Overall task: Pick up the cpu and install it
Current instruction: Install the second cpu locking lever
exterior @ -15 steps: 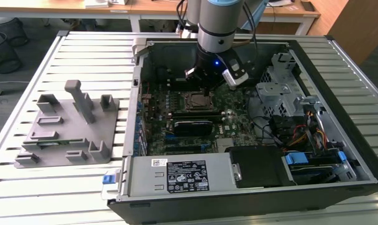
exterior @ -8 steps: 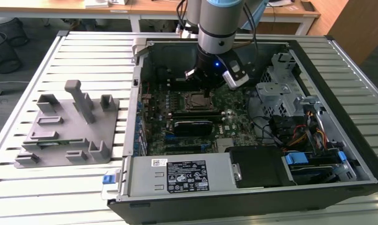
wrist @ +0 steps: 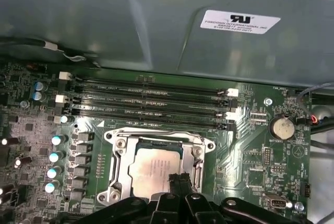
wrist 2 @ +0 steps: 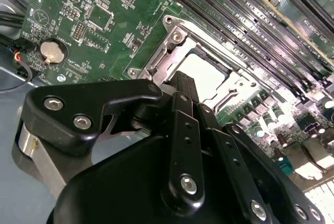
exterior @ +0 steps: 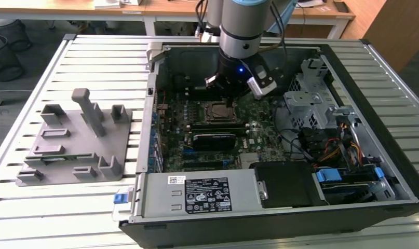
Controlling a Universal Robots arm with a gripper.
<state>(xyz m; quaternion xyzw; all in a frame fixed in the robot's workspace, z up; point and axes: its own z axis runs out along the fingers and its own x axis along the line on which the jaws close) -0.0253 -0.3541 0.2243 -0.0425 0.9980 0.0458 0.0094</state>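
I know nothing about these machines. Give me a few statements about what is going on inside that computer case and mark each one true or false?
1. The cpu lies inside the metal socket frame on the motherboard. True.
2. The gripper hangs over the grey plastic fixture on the exterior view's left. False: it is down inside the open computer case, right above the socket.
3. A round coin battery sits on the green board near the socket. True.
4. The long memory slots beside the socket are all filled with modules. False: in both wrist views they look empty.
5. The case is closed with a side panel. False: it lies open, its inside exposed.
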